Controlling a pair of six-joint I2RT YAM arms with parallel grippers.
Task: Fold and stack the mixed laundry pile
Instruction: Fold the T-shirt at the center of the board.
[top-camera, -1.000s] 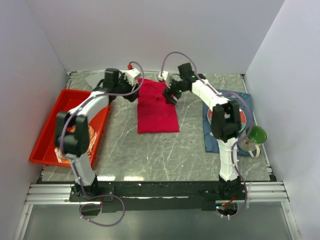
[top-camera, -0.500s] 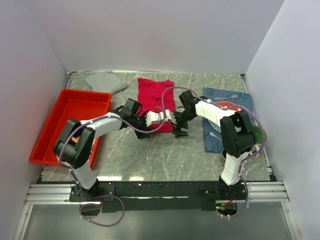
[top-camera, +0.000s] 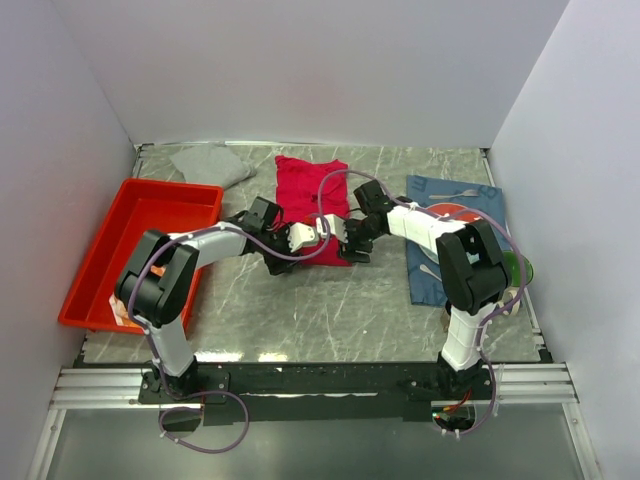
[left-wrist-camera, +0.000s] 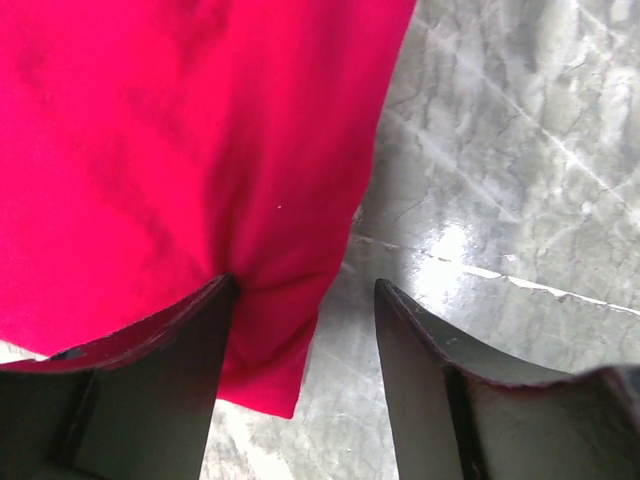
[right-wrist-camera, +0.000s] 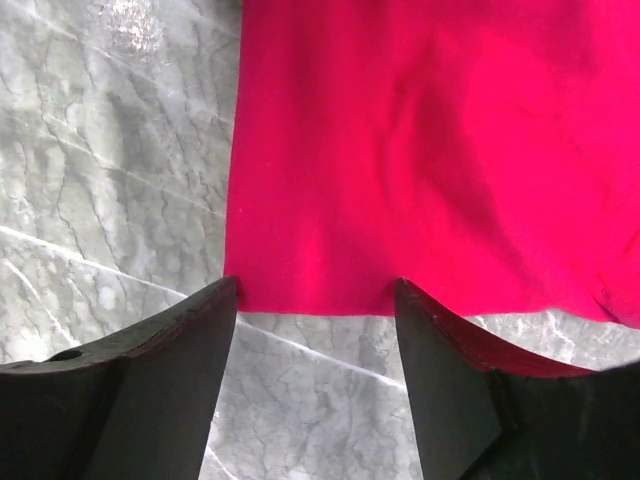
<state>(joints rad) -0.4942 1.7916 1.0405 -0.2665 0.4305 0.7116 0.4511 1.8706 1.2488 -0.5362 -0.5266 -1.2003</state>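
Top external: 1 shirt (top-camera: 308, 190), 1 tray (top-camera: 140, 235)

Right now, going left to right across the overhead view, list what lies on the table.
In order: red tray, grey garment, crimson shirt, blue mat, green cup.

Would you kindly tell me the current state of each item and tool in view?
crimson shirt: lying flat, a neat rectangle.
grey garment: folded, lying flat, far-left corner.
left tool: open, over the shirt's near corner.
right tool: open, over the shirt's near edge.
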